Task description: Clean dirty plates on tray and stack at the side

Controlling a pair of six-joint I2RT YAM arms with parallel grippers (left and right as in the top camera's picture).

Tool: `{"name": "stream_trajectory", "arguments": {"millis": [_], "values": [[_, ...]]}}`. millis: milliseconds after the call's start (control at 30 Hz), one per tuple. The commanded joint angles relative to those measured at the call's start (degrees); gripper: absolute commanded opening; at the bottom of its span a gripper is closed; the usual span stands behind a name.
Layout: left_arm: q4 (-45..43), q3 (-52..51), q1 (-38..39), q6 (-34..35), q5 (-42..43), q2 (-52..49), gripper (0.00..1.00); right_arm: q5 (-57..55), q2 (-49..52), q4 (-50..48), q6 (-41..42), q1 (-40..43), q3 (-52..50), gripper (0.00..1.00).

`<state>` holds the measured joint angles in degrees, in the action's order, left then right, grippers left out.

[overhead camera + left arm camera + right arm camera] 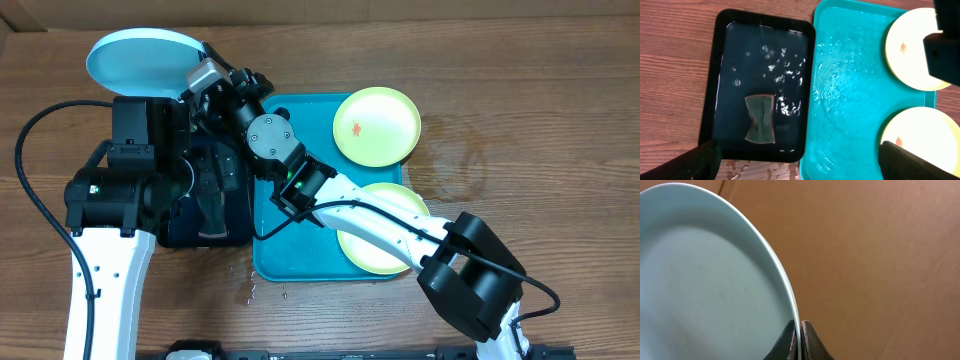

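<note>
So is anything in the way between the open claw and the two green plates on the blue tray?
Yes. The right arm, holding the blue plate, stretches diagonally across the tray, between the left claw, over the black tray, and the farther green plate, which lies uncovered. It also covers part of the nearer green plate.

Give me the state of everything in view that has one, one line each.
blue plate, held at its rim by right gripper
right gripper, shut on blue plate
left gripper, open, empty
far green plate, on turquoise tray, smeared
near green plate, on turquoise tray, smeared
turquoise tray, wet
black tray, holds water
sponge, lying in black tray
</note>
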<state>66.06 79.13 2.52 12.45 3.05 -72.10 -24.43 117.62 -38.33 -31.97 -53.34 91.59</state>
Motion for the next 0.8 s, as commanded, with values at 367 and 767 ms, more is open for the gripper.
{"name": "stream_trajectory", "arguments": {"millis": [367, 767], "values": [[-0.07, 0.48, 0.11, -0.68, 0.83, -0.24, 1.00, -1.42, -1.90, -0.59, 0.00, -0.28, 1.07, 0.04], [-0.07, 0.48, 0.17, -0.68, 0.83, -0.24, 1.00, -3.85, -1.90, 2.49, 0.48, -0.28, 1.07, 0.04]]}}
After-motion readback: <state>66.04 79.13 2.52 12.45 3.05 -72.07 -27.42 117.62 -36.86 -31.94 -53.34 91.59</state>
